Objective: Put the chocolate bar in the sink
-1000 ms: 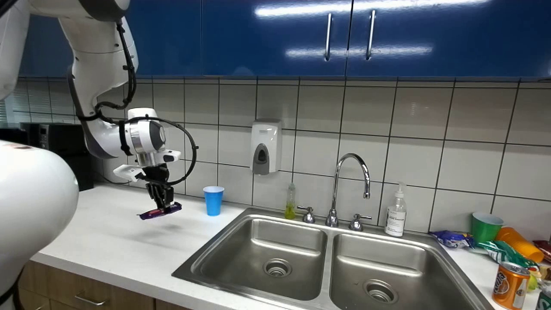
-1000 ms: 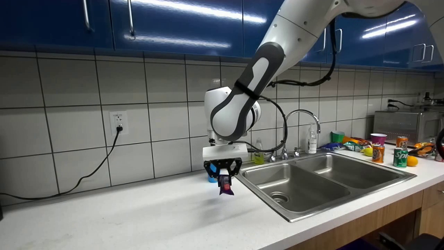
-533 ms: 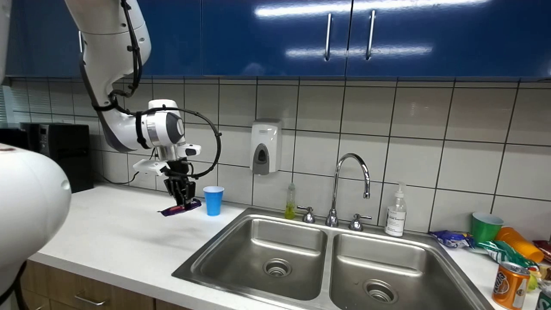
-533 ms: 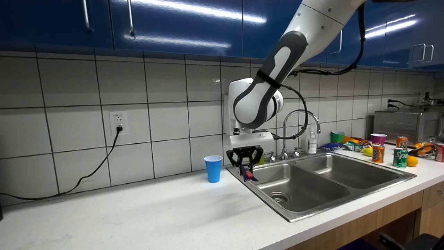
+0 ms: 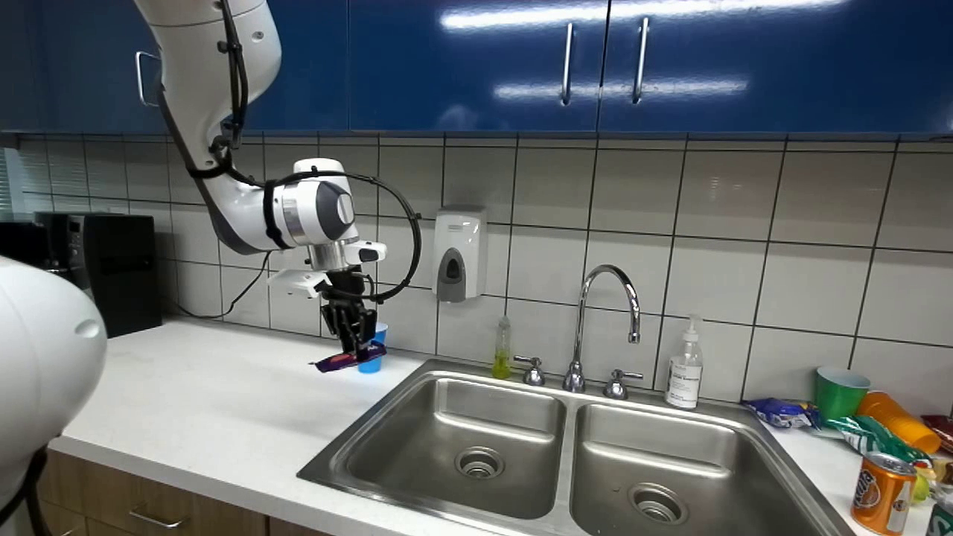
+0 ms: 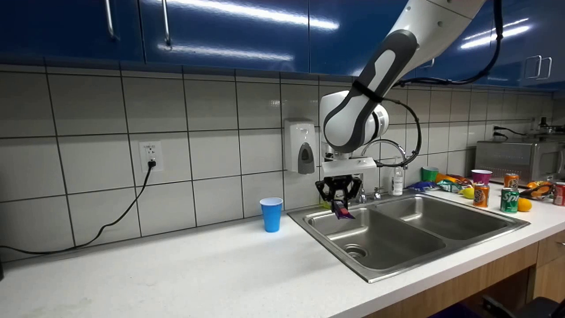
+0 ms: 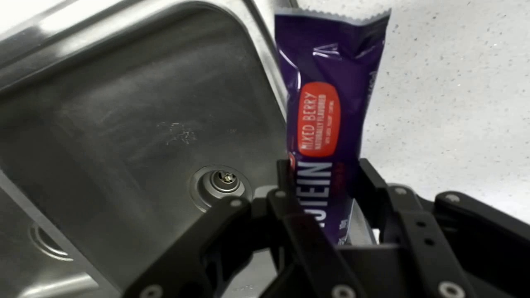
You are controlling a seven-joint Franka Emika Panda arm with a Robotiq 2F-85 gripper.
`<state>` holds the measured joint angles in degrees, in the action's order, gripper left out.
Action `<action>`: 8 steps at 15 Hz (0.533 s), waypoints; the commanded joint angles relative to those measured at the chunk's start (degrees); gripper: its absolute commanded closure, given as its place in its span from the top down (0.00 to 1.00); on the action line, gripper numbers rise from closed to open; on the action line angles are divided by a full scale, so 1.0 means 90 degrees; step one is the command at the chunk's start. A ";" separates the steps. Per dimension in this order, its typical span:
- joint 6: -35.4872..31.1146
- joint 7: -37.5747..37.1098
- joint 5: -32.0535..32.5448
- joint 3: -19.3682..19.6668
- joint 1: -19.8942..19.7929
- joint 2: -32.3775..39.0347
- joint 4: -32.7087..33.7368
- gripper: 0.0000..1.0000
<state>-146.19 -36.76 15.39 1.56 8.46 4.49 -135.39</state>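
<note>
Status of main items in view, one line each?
gripper: closed on the chocolate bar
chocolate bar: wrapped, held in the air
sink: no standing water visible
faucet: not running
blue cup: upright
green cup: upright
orange cup: on its side
upper cabinets: shut
power plug: plugged in

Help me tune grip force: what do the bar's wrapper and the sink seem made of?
Bar wrapper: thin glossy film, probably plastic, possibly foil; creases catch sharp highlights, the end edge is serrated.
Sink: apparently stainless steel, satin finish; its grey surface gives soft, streaky reflections.
</note>
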 commanded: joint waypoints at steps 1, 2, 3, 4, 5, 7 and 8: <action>-0.0050 0.0321 -0.0066 0.0030 -0.0372 -0.0415 -0.0335 0.16; -0.0062 0.0383 -0.0103 0.0050 -0.0453 -0.0448 -0.0369 0.16; -0.0086 0.0412 -0.0096 0.0087 -0.0531 -0.0456 -0.0396 0.16; -0.0105 0.0433 -0.0074 0.0112 -0.0602 -0.0456 -0.0414 0.16; -0.0142 0.0457 -0.0062 0.0147 -0.0673 -0.0439 -0.0429 0.16; -0.0205 0.0519 -0.0076 0.0199 -0.0782 -0.0382 -0.0443 0.16; -0.0251 0.0535 -0.0062 0.0226 -0.0827 -0.0341 -0.0452 0.16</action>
<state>-146.91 -34.29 15.39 3.48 2.81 2.40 -138.02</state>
